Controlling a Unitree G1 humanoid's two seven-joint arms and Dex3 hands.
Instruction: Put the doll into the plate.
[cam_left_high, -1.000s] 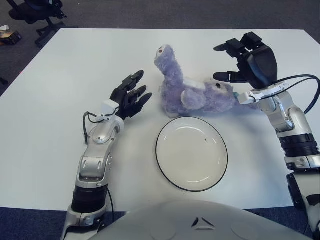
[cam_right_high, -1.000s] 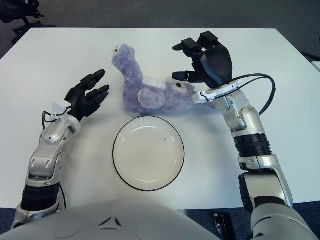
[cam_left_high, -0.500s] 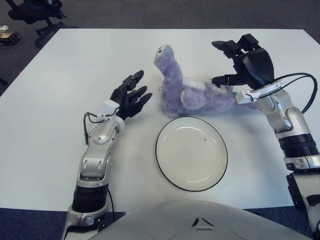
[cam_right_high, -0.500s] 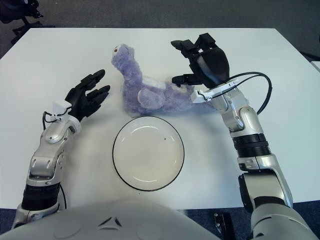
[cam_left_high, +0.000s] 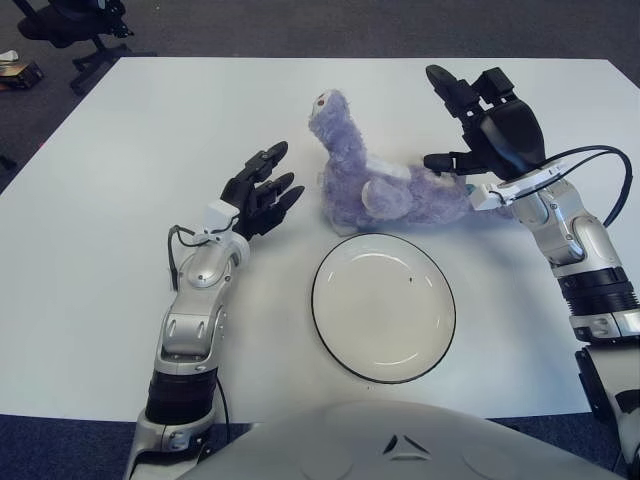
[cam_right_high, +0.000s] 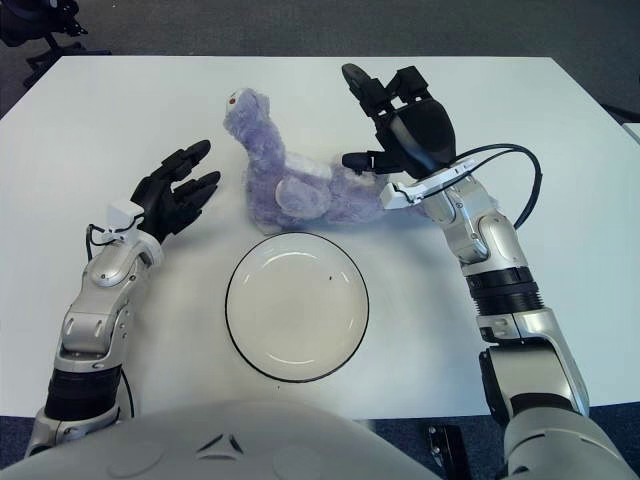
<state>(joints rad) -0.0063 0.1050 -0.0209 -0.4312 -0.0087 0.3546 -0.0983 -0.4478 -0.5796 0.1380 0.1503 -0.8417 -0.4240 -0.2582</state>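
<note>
Office or lab, grey carpet (cam_left_high: 300, 25), office chair base (cam_left_high: 75, 30), white table (cam_left_high: 130, 150)

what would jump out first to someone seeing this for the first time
The fluffy purple doll lying mid-table, just beyond the white plate nearest the robot. The right hand, fingers spread, hovers at the doll's right end, while the left hand shows open to its left.

My right robot hand (cam_left_high: 478, 125) has stayed at the doll's right end. Its upper fingers (cam_left_high: 447, 84) have spread wider and point further up.
</note>
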